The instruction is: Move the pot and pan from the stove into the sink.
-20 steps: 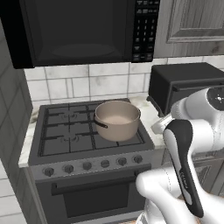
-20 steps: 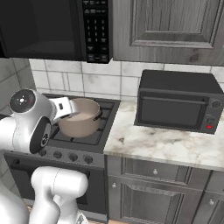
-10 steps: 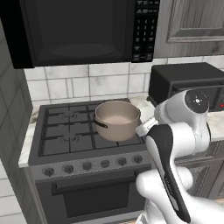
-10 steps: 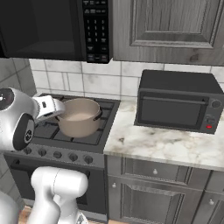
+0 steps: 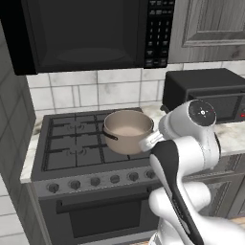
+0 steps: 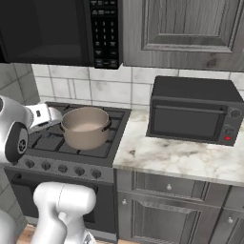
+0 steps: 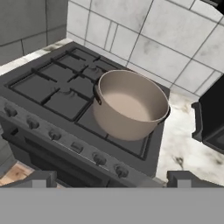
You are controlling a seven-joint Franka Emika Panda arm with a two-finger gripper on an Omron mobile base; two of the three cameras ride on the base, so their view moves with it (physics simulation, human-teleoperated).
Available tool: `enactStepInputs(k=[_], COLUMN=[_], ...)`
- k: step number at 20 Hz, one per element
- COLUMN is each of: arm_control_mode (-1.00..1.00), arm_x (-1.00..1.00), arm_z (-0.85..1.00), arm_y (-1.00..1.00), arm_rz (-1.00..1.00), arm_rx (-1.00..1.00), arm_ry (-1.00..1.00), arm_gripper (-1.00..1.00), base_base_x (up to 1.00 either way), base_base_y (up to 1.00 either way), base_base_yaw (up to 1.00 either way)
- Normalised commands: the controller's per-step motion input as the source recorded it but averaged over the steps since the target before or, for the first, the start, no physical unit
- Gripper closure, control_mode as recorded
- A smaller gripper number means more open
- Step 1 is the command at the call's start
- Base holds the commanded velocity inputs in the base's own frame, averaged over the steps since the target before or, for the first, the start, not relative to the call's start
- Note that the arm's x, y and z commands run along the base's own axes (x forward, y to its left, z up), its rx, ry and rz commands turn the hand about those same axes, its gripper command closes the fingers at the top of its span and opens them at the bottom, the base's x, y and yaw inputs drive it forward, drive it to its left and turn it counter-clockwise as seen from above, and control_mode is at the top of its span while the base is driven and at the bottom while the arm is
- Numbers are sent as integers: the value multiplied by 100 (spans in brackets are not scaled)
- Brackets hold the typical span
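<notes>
The pot (image 5: pixel 128 130) (image 6: pixel 86 126) (image 7: pixel 131 105), tan with a pale inside and dark loop handles, stands upright on the front right burner of the stove (image 5: pixel 72 143) (image 6: pixel 116 125) (image 7: pixel 57 87). My gripper (image 7: pixel 113 181) hangs above the stove's front edge, looking down at the pot from the near side. Its two fingertips (image 7: pixel 41 178) stand wide apart, open, with nothing between them. In the right base view my white hand sits just left of the pot, apart from it. The pan and the sink are out of view.
A black toaster oven (image 5: pixel 206 91) (image 6: pixel 193 109) (image 7: pixel 214 118) stands on the marble counter (image 6: pixel 171 157) right of the stove. A black microwave (image 5: pixel 86 33) (image 6: pixel 57 28) hangs over the burners. A grey wall (image 5: pixel 9 119) closes off the stove's left side.
My arm has swung and folded: in the right base view the hand has drifted left, a little away from the pot. The pot has not moved. The jaws stay open.
</notes>
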Motion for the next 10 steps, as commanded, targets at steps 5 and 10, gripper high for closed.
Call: enactStepInputs(k=[5,10], arm_control_mode=[-100,-100], arm_x=[9,32], arm_z=[-29,-27], arm_y=[-1,-4], arm_rz=[9,9], arm_rx=[3,2], arm_ry=[2,1], arm_gripper=[-100,-100], base_base_x=[0,0], base_base_y=[0,0], base_base_yaw=[0,0])
